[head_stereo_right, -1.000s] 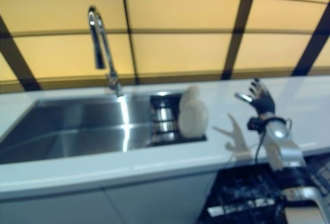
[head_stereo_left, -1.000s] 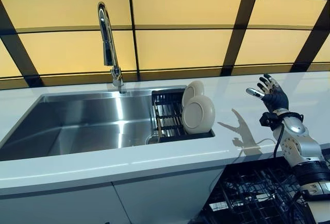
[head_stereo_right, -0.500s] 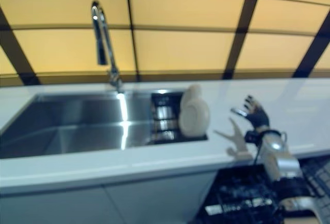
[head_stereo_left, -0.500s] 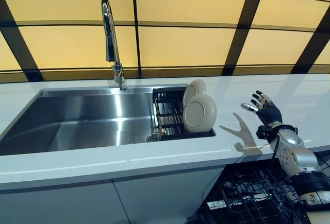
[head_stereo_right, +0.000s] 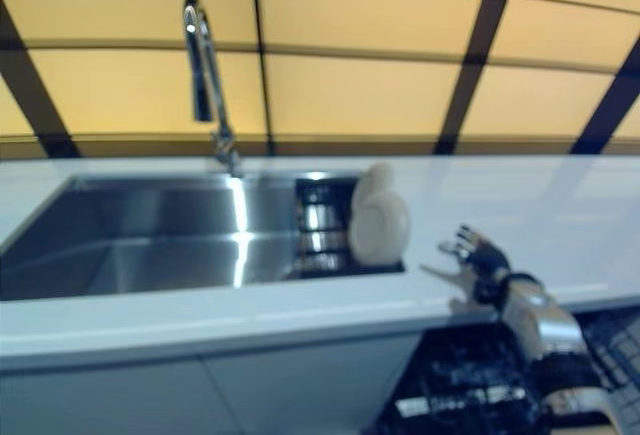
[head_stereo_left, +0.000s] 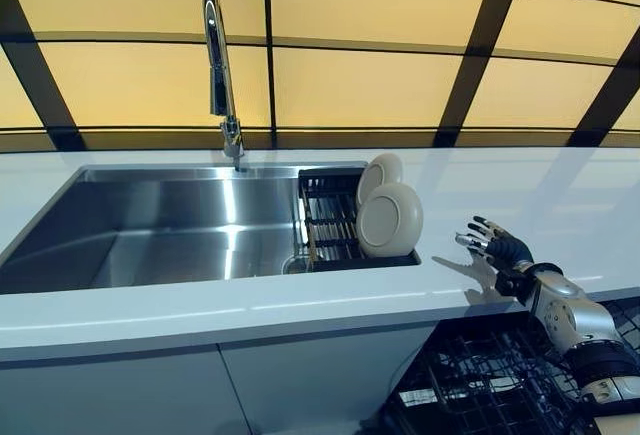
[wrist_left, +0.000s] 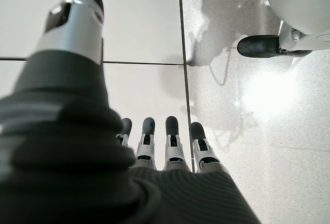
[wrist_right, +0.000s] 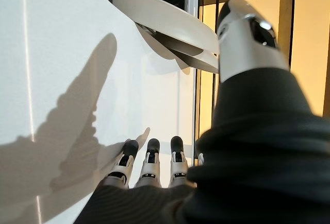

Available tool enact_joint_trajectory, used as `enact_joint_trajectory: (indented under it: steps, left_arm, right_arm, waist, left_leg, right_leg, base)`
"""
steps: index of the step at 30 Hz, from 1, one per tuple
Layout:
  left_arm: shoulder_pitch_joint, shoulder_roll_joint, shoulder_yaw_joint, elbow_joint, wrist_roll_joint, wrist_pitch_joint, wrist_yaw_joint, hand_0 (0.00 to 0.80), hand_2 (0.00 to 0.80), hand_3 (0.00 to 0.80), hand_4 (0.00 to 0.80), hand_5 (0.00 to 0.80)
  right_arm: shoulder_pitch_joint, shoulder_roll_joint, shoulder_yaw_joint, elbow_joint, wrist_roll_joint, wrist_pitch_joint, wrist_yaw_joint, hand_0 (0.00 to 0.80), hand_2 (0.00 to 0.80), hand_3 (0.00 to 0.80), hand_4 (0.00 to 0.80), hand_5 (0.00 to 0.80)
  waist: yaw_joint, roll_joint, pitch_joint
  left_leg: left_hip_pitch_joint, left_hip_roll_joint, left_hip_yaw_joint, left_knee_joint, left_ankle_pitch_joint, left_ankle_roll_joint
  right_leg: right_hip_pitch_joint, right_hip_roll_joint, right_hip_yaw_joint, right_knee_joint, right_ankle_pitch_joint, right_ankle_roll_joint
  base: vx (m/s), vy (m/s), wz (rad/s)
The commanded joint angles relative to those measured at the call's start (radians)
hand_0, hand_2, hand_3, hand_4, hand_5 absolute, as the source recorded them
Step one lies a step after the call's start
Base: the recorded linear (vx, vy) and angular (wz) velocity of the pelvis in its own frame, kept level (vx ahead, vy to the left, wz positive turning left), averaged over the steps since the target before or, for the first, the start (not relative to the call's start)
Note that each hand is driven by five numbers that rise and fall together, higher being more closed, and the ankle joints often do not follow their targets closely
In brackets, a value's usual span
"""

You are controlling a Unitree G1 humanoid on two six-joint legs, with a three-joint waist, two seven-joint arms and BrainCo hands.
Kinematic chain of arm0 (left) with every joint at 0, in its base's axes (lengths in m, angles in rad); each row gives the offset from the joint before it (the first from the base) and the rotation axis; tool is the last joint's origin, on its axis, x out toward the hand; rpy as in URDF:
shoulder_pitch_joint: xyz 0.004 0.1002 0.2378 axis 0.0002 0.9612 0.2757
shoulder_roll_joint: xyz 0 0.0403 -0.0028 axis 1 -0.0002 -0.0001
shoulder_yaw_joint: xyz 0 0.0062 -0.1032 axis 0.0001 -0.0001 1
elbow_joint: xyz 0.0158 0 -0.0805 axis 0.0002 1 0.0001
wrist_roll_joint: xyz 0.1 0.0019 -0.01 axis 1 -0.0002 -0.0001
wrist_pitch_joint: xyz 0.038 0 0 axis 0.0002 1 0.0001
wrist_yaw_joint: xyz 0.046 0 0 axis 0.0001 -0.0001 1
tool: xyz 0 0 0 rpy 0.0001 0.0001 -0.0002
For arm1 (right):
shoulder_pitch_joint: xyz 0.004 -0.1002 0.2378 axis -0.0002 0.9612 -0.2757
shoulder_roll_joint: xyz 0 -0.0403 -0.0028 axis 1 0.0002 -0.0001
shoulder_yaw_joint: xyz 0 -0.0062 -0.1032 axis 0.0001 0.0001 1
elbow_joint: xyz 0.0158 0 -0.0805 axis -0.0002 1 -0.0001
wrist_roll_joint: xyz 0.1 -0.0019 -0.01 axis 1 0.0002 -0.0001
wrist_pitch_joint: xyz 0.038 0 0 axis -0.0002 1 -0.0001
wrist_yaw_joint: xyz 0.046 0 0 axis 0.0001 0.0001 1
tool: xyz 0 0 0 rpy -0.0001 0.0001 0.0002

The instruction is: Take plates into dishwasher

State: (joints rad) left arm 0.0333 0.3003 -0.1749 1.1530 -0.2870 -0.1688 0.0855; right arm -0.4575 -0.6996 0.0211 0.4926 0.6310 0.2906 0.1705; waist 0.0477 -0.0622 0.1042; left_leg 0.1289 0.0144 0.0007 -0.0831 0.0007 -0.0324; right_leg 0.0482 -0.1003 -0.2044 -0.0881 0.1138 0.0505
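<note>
A white countertop (head_stereo_left: pixel 300 305) holds a steel sink (head_stereo_left: pixel 150 235) with a dark rack (head_stereo_left: pixel 325 225) of two plates (head_stereo_left: pixel 388 217).

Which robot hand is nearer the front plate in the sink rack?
The right robot hand: it hovers open over the counter just right of the front plate. The left robot hand points down at the floor, away from the sink.

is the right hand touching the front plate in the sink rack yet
Apart. In the left eye view the right hand hovers open over the white counter, with a clear strip of counter between its fingertips and the front plate standing in the rack.
</note>
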Motion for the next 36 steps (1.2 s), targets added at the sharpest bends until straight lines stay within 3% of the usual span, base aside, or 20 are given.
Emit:
enact_joint_trajectory:
  steps: [1, 16, 36]
  left_arm:
    - [-0.066, 0.046, -0.031, -0.004, 0.044, -0.001, 0.009, 0.000, 0.000, 0.000, 0.000, 0.000]
    - [-0.076, 0.038, -0.073, -0.035, 0.046, 0.012, 0.008, 0.000, 0.000, 0.000, 0.000, 0.000]
    - [-0.072, 0.034, -0.102, -0.049, 0.034, 0.015, 0.009, 0.000, 0.000, 0.000, 0.000, 0.000]
  right_arm:
    - [-0.060, -0.017, 0.086, 0.034, 0.016, 0.036, 0.058, 0.000, 0.000, 0.000, 0.000, 0.000]
    - [-0.148, 0.036, 0.148, 0.050, 0.085, 0.078, 0.049, 0.000, 0.000, 0.000, 0.000, 0.000]
    - [-0.272, 0.014, 0.156, 0.024, 0.151, 0.085, 0.006, 0.000, 0.000, 0.000, 0.000, 0.000]
  waist:
    - [0.048, -0.029, 0.000]
    - [0.058, -0.024, 0.022]
    - [0.066, -0.021, 0.021]
  left_leg:
    - [-0.053, -0.016, 0.016, 0.012, 0.025, 0.010]
    - [-0.057, -0.003, 0.022, 0.010, 0.030, 0.003]
    - [-0.060, 0.004, 0.025, 0.010, 0.035, -0.003]
  right_leg:
    - [0.031, -0.030, -0.007, 0.046, -0.032, 0.039]
    - [0.035, -0.021, 0.001, 0.028, -0.027, 0.036]
    - [0.038, -0.020, 0.001, 0.021, -0.026, 0.033]
  base:
    - [0.000, 0.000, 0.00]
    - [0.000, 0.000, 0.00]
    - [0.000, 0.000, 0.00]
